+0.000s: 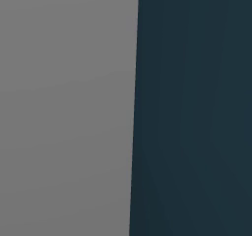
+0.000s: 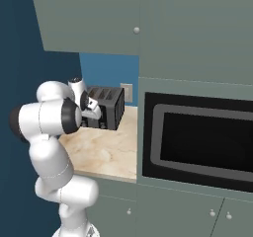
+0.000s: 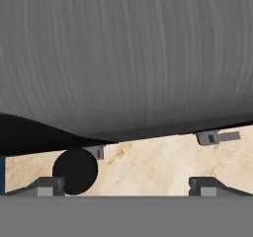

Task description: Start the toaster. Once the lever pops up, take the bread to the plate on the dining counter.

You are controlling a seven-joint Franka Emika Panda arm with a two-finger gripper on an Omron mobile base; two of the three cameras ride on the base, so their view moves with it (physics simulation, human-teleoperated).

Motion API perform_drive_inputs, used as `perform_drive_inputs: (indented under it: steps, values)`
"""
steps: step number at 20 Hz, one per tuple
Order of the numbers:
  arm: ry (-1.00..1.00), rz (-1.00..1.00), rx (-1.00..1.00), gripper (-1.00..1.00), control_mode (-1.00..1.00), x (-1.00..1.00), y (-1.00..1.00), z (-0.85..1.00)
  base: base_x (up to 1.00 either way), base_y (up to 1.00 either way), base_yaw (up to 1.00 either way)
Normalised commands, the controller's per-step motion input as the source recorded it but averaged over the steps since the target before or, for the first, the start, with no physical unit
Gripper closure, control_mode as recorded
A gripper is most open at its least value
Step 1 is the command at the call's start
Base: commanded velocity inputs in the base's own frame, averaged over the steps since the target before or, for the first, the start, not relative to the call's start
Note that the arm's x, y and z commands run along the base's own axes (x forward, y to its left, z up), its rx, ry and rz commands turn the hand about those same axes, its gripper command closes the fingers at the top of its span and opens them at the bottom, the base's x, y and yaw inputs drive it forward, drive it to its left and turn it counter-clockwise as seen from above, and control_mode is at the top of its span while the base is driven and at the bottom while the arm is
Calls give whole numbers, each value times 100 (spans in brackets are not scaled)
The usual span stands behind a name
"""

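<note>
1. Toaster (image 2: 105,108) sits at the back of the tabletop (image 2: 106,154), in the corner; I can't see any bread in it.
2. Expect bread light, stiff, crumbly: pinch its top edge gently.
3. Your claw (image 3: 126,185) is wide open, empty, right against the toaster's side.
</note>
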Motion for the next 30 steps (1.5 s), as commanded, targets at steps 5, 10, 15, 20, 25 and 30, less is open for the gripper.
perform_drive_inputs:
  steps: [5,10,15,20,25,30]
  values:
    - [0,0,0,-100,-100,0,0,-16,0,0,0]
    - [0,0,0,-100,-100,0,0,0,0,0,0]
    - [-1,0,0,-100,-100,-8,0,0,0,0,0]
    - [-1,0,0,-100,-100,0,0,13,0,0,0]
    - [0,0,0,-100,-100,0,0,25,0,0,0]
    - [-1,0,0,-100,-100,0,0,29,0,0,0]
